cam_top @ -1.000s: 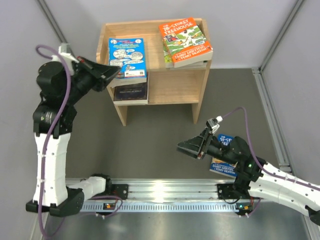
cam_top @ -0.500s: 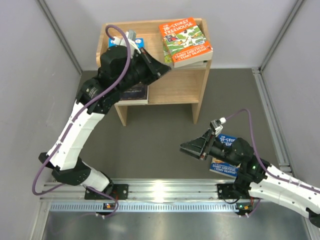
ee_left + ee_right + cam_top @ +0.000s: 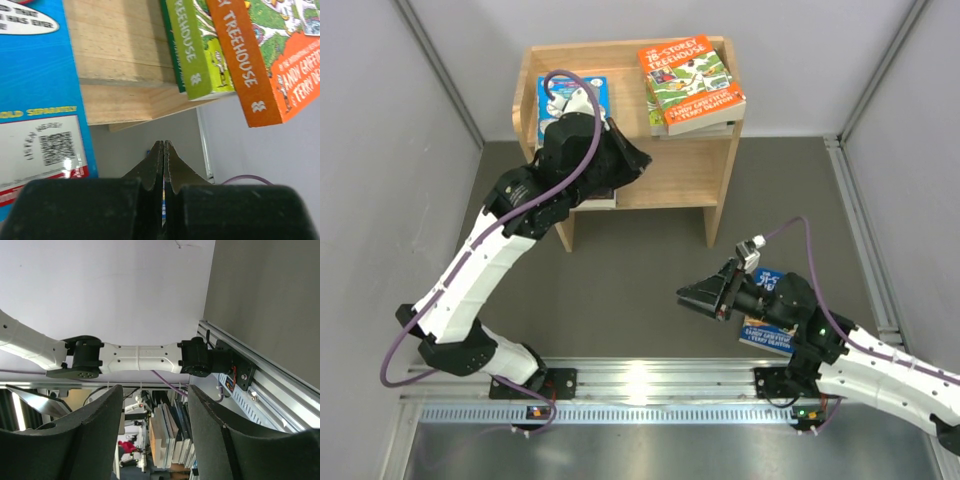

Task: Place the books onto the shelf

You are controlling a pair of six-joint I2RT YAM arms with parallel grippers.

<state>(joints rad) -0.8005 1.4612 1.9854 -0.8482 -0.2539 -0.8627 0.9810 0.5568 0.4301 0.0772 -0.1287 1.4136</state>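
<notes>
Black left hand (image 3: 164, 150) closed, empty, right hand (image 3: 155, 392) half-open, empty

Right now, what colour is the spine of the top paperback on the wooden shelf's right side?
Orange spine, white lettering; clearest in left wrist.

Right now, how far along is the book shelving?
Done: a blue book and the orange and green Treehouse stack lie atop the shelf. In hand: nothing; the left gripper is shut empty, the right gripper open. Left: the last book, on the floor beneath the right arm.
</notes>
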